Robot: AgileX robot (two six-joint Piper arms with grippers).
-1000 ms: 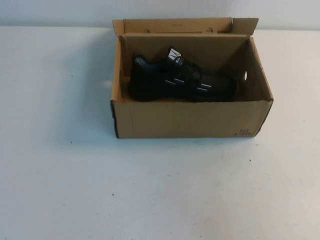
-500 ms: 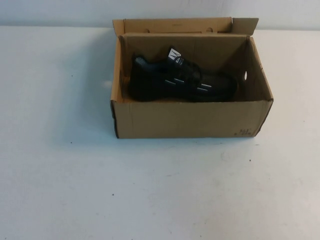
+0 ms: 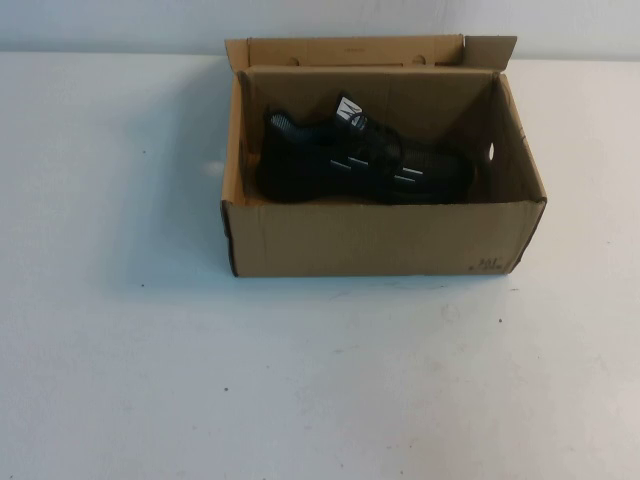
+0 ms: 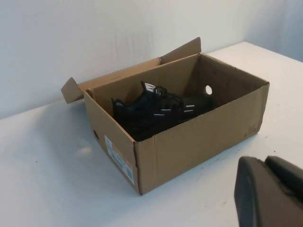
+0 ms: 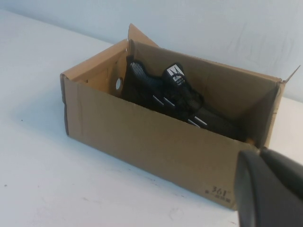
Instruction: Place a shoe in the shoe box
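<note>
A: Where is the black athletic shoe [image 3: 362, 160] with the small white dash marks?

B: It lies inside the plain brown corrugated cardboard shoe box [image 3: 380, 240], on the box floor toward the far wall. Its heel is toward the robot's left and its toe toward the right. The white tongue tag stands up near the middle.

A: And the box itself?

B: It sits on the white desk [image 3: 300, 380] with its top open. The rear flap stands up against the pale wall behind. A round hole shows in the right end wall, and small dark print marks the front corner on the right. The left wrist view also shows a small printed label low on the left end wall.

A: What about the left claw [image 4: 270, 194]?

B: It shows only as a dark rounded shape at the edge of the left wrist view, off in front of the box and well apart from it. Its fingers are closed together and hold nothing.

A: And the right claw [image 5: 270, 189]?

B: Much the same. It is a dark shape at the edge of the right wrist view, near the box's front right corner but apart from it, closed and empty. Neither claw appears in the high view.
</note>
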